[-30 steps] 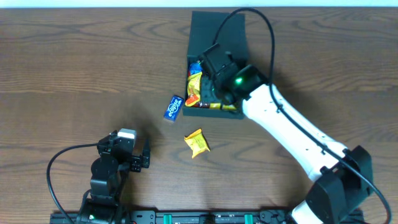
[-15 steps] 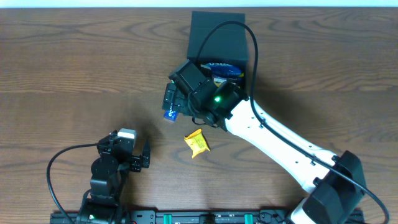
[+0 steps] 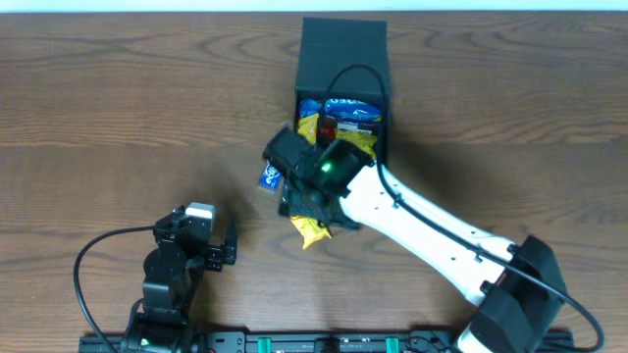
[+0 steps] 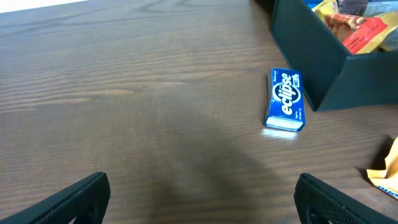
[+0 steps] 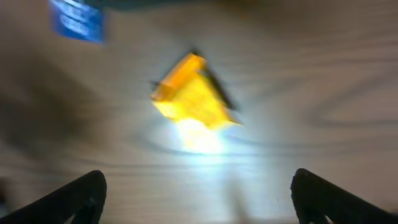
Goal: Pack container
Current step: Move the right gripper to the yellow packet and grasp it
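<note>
The container (image 3: 343, 44), a dark square box with its flap lid folded back, stands at the back centre and holds several bright snack packets. My right gripper (image 3: 312, 204) hangs open and empty over a yellow packet (image 3: 312, 235) lying on the table in front of the box. In the blurred right wrist view that yellow packet (image 5: 193, 99) lies ahead of the open right gripper (image 5: 199, 199). A blue Eclipse gum pack (image 3: 270, 177) lies just left of the box. My left gripper (image 3: 228, 252) rests open and empty near the front left, and it faces the gum pack (image 4: 286, 99) and the container's wall (image 4: 311, 56).
Brown wooden tabletop all round. The right arm's white link (image 3: 432, 230) stretches diagonally from the front right to the box front. A black cable (image 3: 348, 74) loops over the open box. The left arm's base (image 3: 167, 284) and cable sit at the front left.
My right gripper left the container, swung to the near left past the gum pack, and now hovers over the yellow packet with its jaws wide. The box's contents show again. The left arm stayed still.
</note>
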Robot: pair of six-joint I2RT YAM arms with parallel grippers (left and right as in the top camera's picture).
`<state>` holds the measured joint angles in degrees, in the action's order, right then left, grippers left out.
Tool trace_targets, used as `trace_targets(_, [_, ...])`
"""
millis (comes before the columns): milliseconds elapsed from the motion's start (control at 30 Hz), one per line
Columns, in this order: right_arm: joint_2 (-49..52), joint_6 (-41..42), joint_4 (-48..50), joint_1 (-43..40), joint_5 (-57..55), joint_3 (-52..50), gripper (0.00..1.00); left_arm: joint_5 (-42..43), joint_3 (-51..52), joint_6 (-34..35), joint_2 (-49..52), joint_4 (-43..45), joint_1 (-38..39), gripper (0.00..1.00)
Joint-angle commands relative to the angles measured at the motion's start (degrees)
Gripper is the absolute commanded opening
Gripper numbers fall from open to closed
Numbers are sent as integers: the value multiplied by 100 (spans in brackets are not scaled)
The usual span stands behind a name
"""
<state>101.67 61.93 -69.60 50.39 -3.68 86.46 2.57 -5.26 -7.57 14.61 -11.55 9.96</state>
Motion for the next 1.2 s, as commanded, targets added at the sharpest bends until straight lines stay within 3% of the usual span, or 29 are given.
trace_targets(0, [57, -870, -157, 103, -798, 52, 94, -66, 168, -59, -44, -46, -20, 96])
trace_targets(367, [57, -5125, 393, 177, -400, -238, 99, -66, 168, -59, -44, -46, -20, 95])
trace_targets(567, [59, -6273, 1515, 42, 535, -979, 99, -66, 168, -59, -44, -46, -20, 95])
trace_targets(700, [59, -6328, 1777, -107, 538, -1320, 99, -66, 168, -59, -44, -46, -20, 95])
trace_targets(900, [59, -5252, 1827, -146, 549, -1534, 99, -66, 168, -59, -44, -46, -20, 95])
trace_targets(1167, [59, -5165, 2568, -168, 1040, -2092, 99, -66, 168, -59, -44, -46, -20, 95])
